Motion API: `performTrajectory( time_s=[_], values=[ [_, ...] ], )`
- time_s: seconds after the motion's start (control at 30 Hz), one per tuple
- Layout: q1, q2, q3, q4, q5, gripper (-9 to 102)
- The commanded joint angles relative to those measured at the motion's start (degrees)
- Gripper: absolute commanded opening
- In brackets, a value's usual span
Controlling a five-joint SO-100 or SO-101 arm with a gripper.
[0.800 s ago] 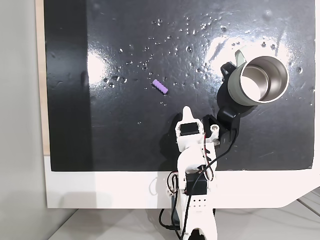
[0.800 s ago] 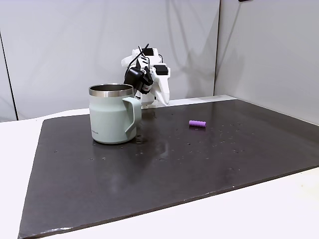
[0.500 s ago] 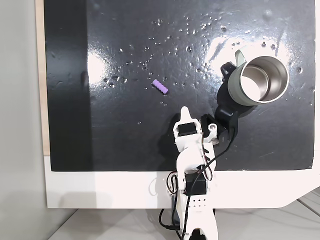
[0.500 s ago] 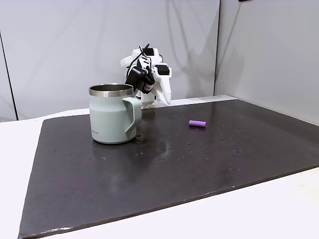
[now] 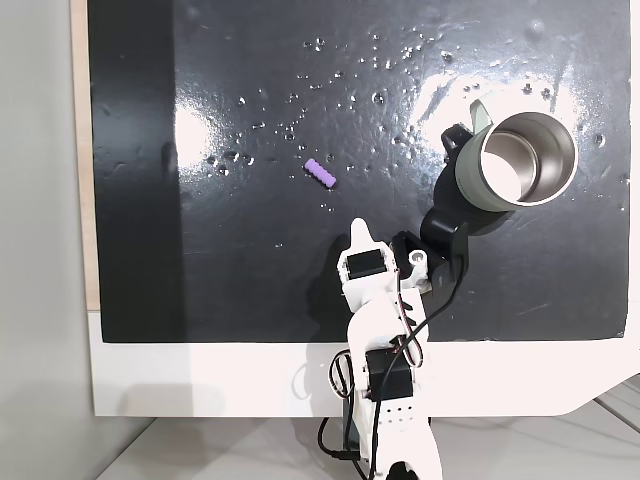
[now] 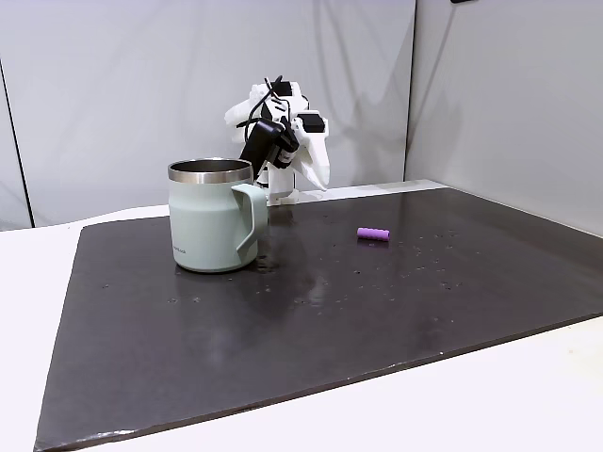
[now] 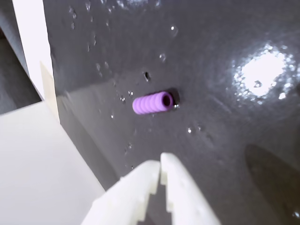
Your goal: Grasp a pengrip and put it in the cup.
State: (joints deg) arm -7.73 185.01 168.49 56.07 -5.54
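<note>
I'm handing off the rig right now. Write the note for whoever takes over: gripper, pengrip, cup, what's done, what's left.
Gripper: shut and empty, fingers pressed together, raised above the mat and aimed toward the pengrip.
Pengrip: lying on its side on the black mat, apart from the fingertips, untouched. In a fixed view it lies up and left of the arm.
Cup: upright on the mat, far right in that fixed view, nothing visible inside.
Done: nothing grasped yet.
Left: open the fingers, descend over the pengrip, grasp, carry to the cup, release inside.
</note>
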Motion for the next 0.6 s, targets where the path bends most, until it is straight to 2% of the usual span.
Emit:
performTrajectory(
  time_s=[0.0,0.3,0.57],
  values=[
    [-0.6,-7.1,-7.4,0.1,2.9,0],
    [-4.1,-33.8,-26.3,-0.3,19.3,0],
    [-4.9,-57.2,-50.3,8.7,31.7,0]
  ],
)
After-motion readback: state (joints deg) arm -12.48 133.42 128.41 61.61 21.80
